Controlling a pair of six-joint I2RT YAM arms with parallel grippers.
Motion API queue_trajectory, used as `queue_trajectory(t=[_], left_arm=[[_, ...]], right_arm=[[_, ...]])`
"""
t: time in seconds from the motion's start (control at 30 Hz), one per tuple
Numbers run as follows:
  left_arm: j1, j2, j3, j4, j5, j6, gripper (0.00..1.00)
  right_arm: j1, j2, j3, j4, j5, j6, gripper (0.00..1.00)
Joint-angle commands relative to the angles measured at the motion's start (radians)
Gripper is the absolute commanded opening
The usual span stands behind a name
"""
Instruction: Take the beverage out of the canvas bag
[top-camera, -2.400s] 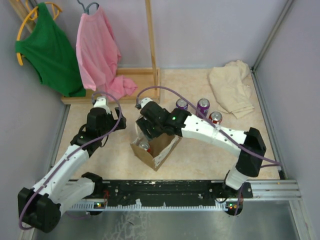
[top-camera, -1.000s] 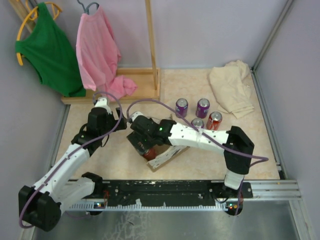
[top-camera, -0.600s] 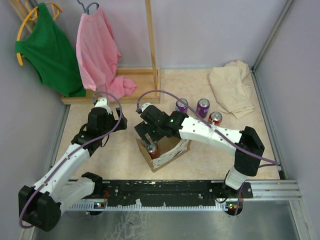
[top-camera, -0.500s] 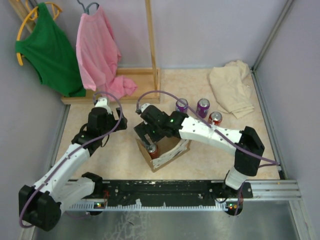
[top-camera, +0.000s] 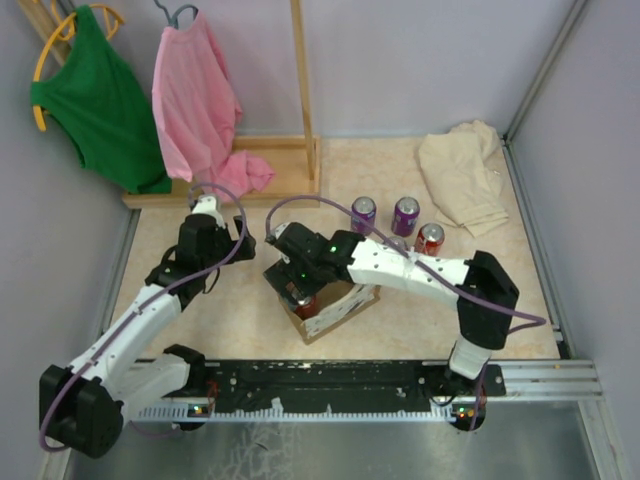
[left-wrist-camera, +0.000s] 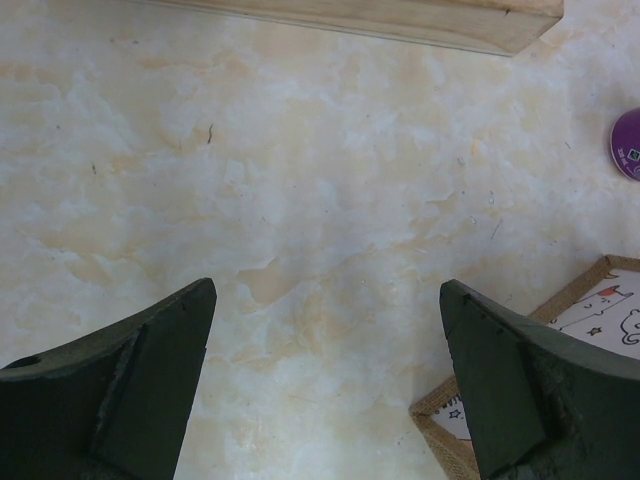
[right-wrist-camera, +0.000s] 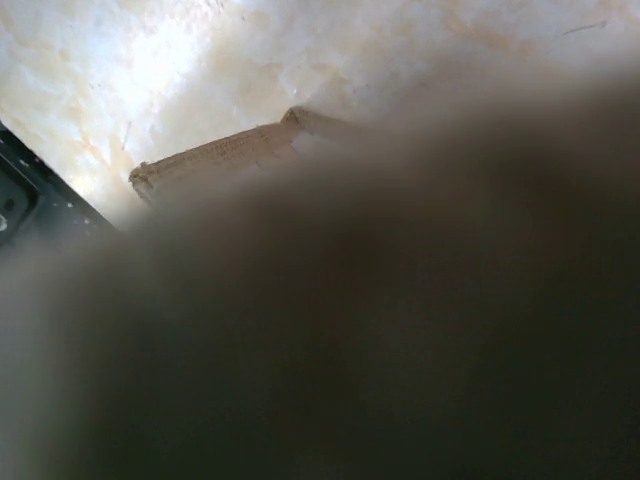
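**Top external view.** The canvas bag stands mouth-up on the counter. The beverage can shows as a red patch inside the bag's left end, so it is not yet out. The right arm reaches across the bag and sets the right jaws at its mouth, directly above the can. The wrist body hides them, so whether they are released or clenched cannot be told. The can's long axis cannot be read here. The left arm holds the left jaws well to the left of the bag, so the right arm is much the nearer.

**Left wrist view.** The left jaws are spread wide and released, with nothing between them, over bare counter. A corner of the bag's rim lies to their right.

**Right wrist view.** A blurred dark mass fills the lens. Only a strip of bag rim and counter shows, and the jaws cannot be made out.

The coming lift probably turns on the can lying straight below the right jaws, inside the bag walls.
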Motion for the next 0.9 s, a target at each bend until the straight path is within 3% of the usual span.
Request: queue_trajectory(t=[0.0,0.33,0.43,0.53,0.7,0.77,0.87], left_arm=[[-0.004,0.009,0.019,0.028,0.016,-0.003,1.00],[-0.003,0.013,0.020,0.027,0.009,-0.001,1.00],[-0.003,0.015,0.021,0.026,0.011,-0.001,1.00],[-0.004,0.016,0.020,0.022,0.010,-0.001,1.00],[-0.003,0.012,0.019,0.019,0.008,-0.001,1.00],[-0.002,0.010,0.019,0.018,0.008,-0.001,1.00],[-0.004,0.006,0.019,0.017,0.006,-0.002,1.00]], right_arm=[[0.016,0.031,0.000,-0.018,-0.017,-0.021,0.99],[0.016,0.071,-0.027,-0.017,0.035,-0.006,0.98],[0.016,0.073,-0.048,0.008,0.056,-0.003,0.93],[0.016,0.067,-0.058,0.031,0.064,-0.001,0.81],[0.016,0.062,-0.061,0.061,0.061,-0.004,0.80],[0.016,0.062,-0.061,0.066,0.059,-0.005,0.72],[0.016,0.061,-0.057,0.061,0.067,-0.011,0.46]])
